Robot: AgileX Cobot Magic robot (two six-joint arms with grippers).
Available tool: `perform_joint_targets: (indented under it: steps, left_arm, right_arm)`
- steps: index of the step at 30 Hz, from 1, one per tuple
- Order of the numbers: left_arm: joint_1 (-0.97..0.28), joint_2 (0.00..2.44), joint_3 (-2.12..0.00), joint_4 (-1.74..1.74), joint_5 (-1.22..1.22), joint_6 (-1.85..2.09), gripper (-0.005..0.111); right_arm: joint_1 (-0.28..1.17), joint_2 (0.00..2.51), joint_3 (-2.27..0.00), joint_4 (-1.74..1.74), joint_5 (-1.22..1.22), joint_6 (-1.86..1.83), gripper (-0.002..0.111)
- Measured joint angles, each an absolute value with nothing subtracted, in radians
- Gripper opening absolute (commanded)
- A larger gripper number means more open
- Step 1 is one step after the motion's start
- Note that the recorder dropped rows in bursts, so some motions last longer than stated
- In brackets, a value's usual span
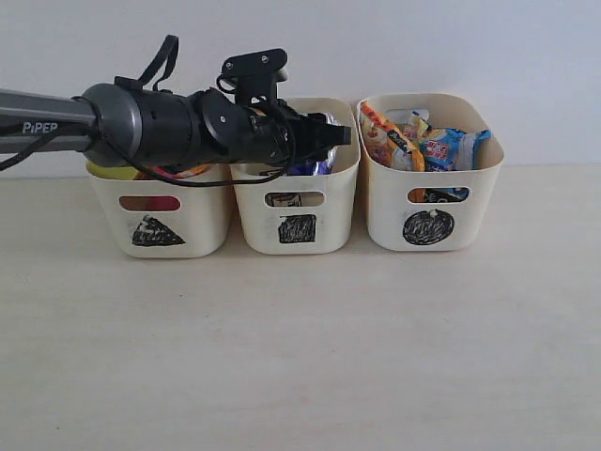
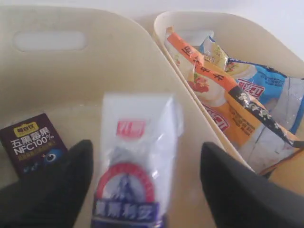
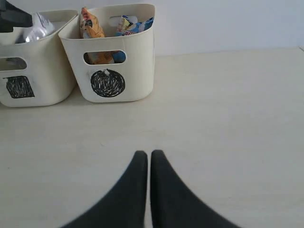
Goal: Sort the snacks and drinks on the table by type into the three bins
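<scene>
**Sorting, late stage, read left to right in the exterior view.** The triangle bin (image 1: 202,227) shows yellow at its rim and pink through its handle cut-out. These are judged to be the chip tubes (image 1: 150,202), though the arm hides most of them. The left hand (image 1: 336,134) reaches across to hover over the square bin (image 1: 254,225). The circle bin (image 1: 470,218) holds the orange-and-black bag (image 1: 390,141) and the blue-and-white bag (image 1: 453,148). No snack or drink is seen on the counter (image 1: 300,357), so the sorting appears complete apart from letting a carton drop in and withdrawing the arm.

**What each view adds.**
- **Left wrist view:** it alone shows the inside of the square bin. The left hand's fingers are spread, with a gap on each side of the blue-and-white carton (image 2: 135,161), so nothing is gripped. The carton is just released, still up at the bin's rim, and the purple carton (image 2: 33,142) lies on the bin floor below it.
- **Right wrist view:** it shows the right hand (image 3: 148,159), which is absent from the exterior view. Its fingers are pressed together and empty, over bare counter and well apart from the bins.
- **Exterior view:** only this view shows the triangle bin.
</scene>
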State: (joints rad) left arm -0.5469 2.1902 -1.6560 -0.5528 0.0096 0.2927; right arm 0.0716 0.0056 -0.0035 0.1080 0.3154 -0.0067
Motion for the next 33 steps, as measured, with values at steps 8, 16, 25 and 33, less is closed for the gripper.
perform_joint_targets:
  steps: [8,16,25,33]
  left_arm:
    - [-0.547,2.099,-1.658,-0.553,0.056,0.29,0.004]
    - [-0.494,1.936,-1.649,-0.559,0.358,0.253,0.004]
    - [-0.302,1.602,-1.341,-0.437,0.437,0.1,0.004]
    - [-0.12,1.265,-1.059,-0.382,0.382,0.039,0.004]
  right_arm:
    - [0.072,0.006,-0.004,0.108,0.315,-0.007,0.0]
    - [0.072,0.006,-0.004,0.108,0.315,-0.007,0.0]
    - [0.072,0.006,-0.004,0.108,0.315,-0.007,0.0]
    - [0.072,0.006,-0.004,0.108,0.315,-0.007,0.0]
